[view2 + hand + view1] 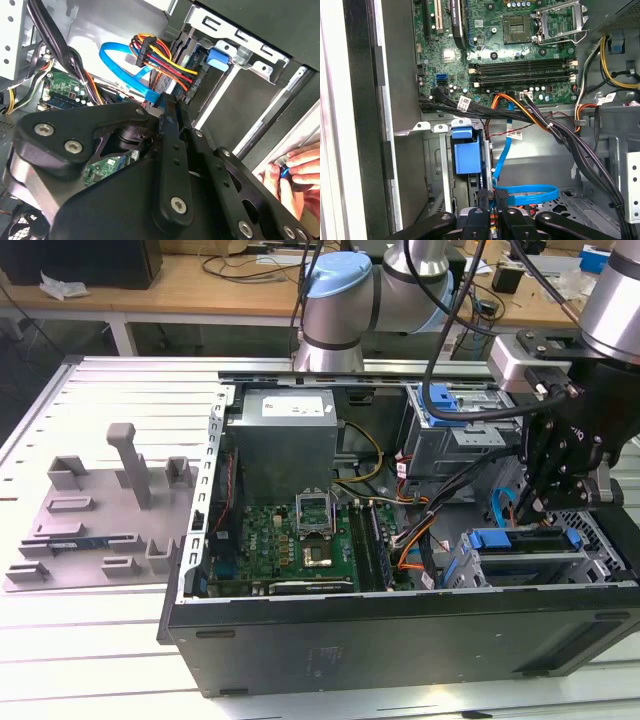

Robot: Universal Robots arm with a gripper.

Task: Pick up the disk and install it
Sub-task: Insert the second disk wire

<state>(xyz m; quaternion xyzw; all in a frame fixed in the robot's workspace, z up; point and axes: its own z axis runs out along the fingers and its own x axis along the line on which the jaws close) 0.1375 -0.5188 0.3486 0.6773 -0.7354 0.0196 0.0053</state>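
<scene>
In the exterior view, you see the hand (545, 502) down inside the open computer case (400, 630), just above the disk (520, 545). The disk sits in its bay near the case's front corner, so it looks put in already. In the second wrist view, the hand (170, 112) is at the cable plug; its fingers look close together. In the first wrist view, the blue cable (525, 192) loops beside the disk (467, 157).
</scene>
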